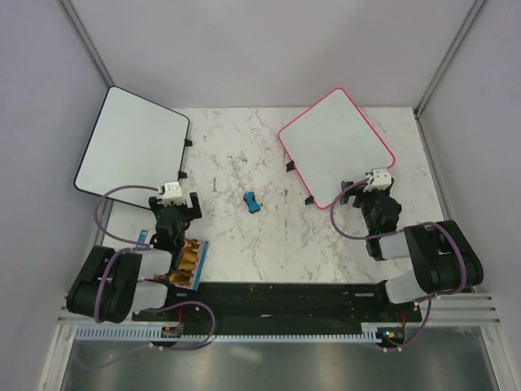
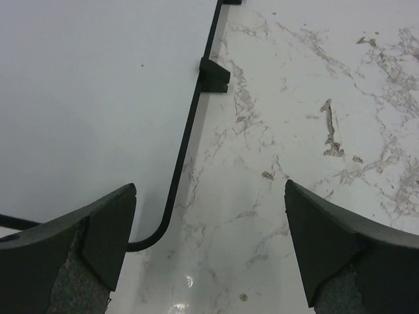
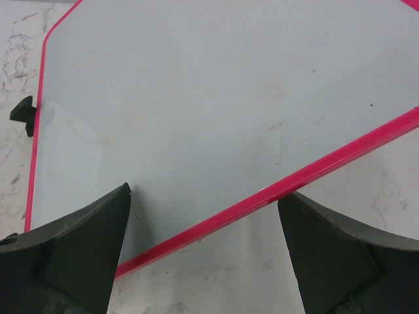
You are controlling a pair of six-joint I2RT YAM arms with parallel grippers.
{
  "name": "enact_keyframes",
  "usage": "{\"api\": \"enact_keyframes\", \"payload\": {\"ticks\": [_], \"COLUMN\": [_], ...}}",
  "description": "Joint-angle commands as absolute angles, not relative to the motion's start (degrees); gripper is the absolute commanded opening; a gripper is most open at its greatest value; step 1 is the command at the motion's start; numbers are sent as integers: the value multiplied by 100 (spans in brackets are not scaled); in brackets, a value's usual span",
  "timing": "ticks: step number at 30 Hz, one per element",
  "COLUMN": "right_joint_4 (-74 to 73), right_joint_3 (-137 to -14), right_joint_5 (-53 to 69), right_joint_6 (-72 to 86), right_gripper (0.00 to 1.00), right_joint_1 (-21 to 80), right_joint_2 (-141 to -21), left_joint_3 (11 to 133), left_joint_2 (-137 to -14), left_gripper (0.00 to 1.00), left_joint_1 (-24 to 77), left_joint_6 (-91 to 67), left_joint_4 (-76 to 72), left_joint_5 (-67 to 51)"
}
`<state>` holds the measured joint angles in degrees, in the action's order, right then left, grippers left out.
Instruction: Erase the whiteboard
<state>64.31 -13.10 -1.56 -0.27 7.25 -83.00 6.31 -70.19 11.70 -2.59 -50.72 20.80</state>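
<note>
The whiteboard (image 1: 335,147), white with a pink frame and black feet, lies at the back right of the marble table. In the right wrist view the whiteboard (image 3: 216,85) fills the frame and shows only faint grey smudges. My right gripper (image 1: 371,186) hovers over its near edge. Seen from the wrist, the right gripper (image 3: 204,196) is open and empty, and the pink frame runs between its fingers. My left gripper (image 1: 177,195) is at the left; the left gripper (image 2: 209,196) is open and empty over bare marble.
A white board with a black frame (image 1: 134,142) lies at the back left, its near corner (image 2: 157,229) just by my left fingers. A small blue object (image 1: 252,201) sits mid-table. A brown and blue item (image 1: 191,265) lies by the left arm's base.
</note>
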Motion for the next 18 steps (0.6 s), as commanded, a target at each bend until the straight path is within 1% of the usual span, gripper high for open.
{"api": "enact_keyframes", "payload": {"ticks": [1,2,3,4,5,7,18], "right_joint_4": [7386,7296,7347,6991,6735,6942,6847], "right_joint_3": [-1002,-1045,-1098,-1281,-1370,-1327,-1345], "right_joint_5": [-1124,-1238,-1387,-1667,-1679,-1687,-1687], "right_joint_6": [-211,-150,-80,-9,0,0,0], "right_gripper": [98,98,98,98,98,98,98], "right_joint_1": [668,659,659,668,668,650,659], "right_joint_2": [-8649,-8631,-8770,-8745,-8702,-8745,-8719], "left_joint_3": [817,582,510,536,614,965,1037], "left_joint_2": [-7986,-8329,-8402,-8463,-8403,-8315,-8297], "left_gripper": [99,99,99,100,100,99,99], "left_joint_1": [1134,1116,1064,1063,1072,1003,896], "left_joint_6": [474,448,370,439,422,264,140], "left_joint_4": [-7805,-8083,-8286,-8349,-8123,-7274,-7137], "left_joint_5": [1890,1977,1882,1803,1897,1951,1863]}}
